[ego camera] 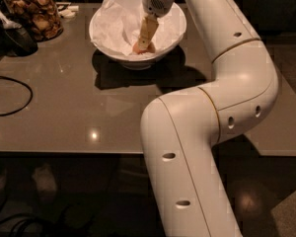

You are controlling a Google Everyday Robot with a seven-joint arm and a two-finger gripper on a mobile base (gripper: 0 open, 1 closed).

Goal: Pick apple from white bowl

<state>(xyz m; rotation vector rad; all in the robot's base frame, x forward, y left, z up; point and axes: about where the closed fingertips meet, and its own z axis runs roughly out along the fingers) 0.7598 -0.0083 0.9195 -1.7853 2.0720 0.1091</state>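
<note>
The white bowl (pixel 99 25) stands at the back middle of the grey table, lined with crumpled white paper (pixel 116 26). The apple (pixel 137 49), small and orange-pink, lies in the bottom of the bowl, partly hidden. My gripper (pixel 143 44) reaches down at a slant into the bowl from above, and its tip is right at the apple, touching or nearly touching it. The white arm (pixel 227 78) bends over the right half of the table.
A clear glass jar of brown snacks (pixel 35 15) stands at the back left, with a dark object (pixel 14 37) beside it. A black cable (pixel 12 105) loops on the left of the table (pixel 64 127). The table's front edge runs below it.
</note>
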